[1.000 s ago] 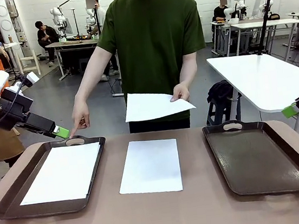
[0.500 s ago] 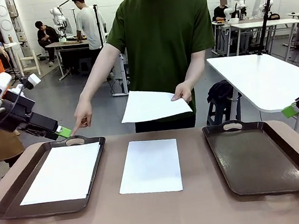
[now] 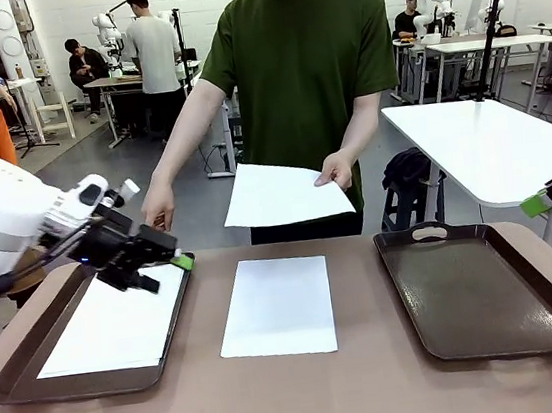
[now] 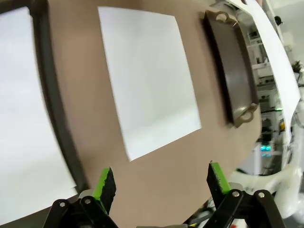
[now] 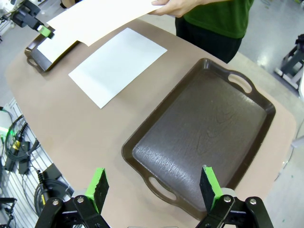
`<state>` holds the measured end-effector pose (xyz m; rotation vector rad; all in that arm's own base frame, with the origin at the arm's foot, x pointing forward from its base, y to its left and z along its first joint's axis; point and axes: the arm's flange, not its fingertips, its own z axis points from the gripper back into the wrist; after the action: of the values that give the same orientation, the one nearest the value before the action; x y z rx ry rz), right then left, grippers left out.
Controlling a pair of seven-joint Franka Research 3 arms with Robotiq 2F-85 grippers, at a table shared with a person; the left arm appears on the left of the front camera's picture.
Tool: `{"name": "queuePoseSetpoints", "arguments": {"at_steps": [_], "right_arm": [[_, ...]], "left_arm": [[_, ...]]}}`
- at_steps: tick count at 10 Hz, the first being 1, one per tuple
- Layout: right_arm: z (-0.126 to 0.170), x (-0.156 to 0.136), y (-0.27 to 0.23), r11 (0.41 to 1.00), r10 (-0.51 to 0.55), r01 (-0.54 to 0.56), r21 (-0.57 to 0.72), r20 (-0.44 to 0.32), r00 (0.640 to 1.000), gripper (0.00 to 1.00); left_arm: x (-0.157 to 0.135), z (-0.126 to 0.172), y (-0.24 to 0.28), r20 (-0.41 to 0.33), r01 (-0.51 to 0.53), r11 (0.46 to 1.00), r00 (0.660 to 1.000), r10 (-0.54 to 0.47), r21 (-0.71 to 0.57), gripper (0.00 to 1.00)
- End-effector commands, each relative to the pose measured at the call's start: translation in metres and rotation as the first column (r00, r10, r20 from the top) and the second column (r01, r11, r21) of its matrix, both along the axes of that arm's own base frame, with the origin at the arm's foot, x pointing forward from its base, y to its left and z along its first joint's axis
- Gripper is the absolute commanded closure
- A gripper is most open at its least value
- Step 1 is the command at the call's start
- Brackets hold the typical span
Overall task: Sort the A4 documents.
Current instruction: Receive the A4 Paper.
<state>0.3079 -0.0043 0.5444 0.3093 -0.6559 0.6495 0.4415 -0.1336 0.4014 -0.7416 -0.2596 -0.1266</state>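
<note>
- Two grippers stand released, with nothing between their green pads; the left gripper (image 3: 171, 268) has its jaws spread wide, and its wrist view shows bare tabletop in the gap
- it hangs over the far right corner of the left tray (image 3: 14, 372), above the edge of the tray sheet (image 3: 119, 321); whether it touches the paper I cannot tell
- the right gripper (image 5: 153, 184) is spread just as wide and grasps nothing; it hangs above the near end of the right tray (image 5: 256, 102), apart from it
- three A4 documents are in sight; the tray sheet lies flat inside the left tray
- the middle sheet (image 3: 278, 305) lies flat on the brown table (image 3: 300, 405), between the two trays and touching neither
- the held sheet (image 3: 280, 194) is in the air over the table's far edge, pinched at one corner by the person's hand (image 3: 334, 169)
- the right tray shows its bare dark brown bottom, a handle at each end
- the person's other hand (image 3: 158, 206) hangs down just behind the left gripper, near the left tray's far end
</note>
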Motion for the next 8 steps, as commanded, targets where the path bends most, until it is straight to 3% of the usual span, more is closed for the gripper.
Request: {"name": "queuePoseSetpoints", "arguments": {"at_steps": [1, 3, 6, 8], "right_arm": [[-0.002, 0.001, 0.000, 1.000, 0.011, -0.011, 0.017, -0.004, 1.000, 0.00], [-0.002, 0.001, 0.000, 1.000, 0.011, -0.011, 0.017, -0.004, 1.000, 0.00], [-0.002, 0.001, 0.000, 1.000, 0.011, -0.011, 0.017, -0.004, 1.000, 0.00], [-0.002, 0.001, 0.000, 1.000, 0.011, -0.011, 0.017, -0.004, 1.000, 0.00]], "left_arm": [[0.018, 0.003, -0.022, -0.063, -0.094, 0.990, 0.994, 0.088, -0.101, 0.00], [0.028, 0.003, -0.029, -0.079, -0.124, 0.986, 0.990, 0.115, -0.114, 0.00], [0.041, -0.001, -0.022, -0.086, -0.243, 0.962, 0.969, 0.233, -0.122, 0.00], [0.048, -0.005, -0.026, -0.128, -0.295, 0.932, 0.954, 0.272, -0.213, 0.00]]}}
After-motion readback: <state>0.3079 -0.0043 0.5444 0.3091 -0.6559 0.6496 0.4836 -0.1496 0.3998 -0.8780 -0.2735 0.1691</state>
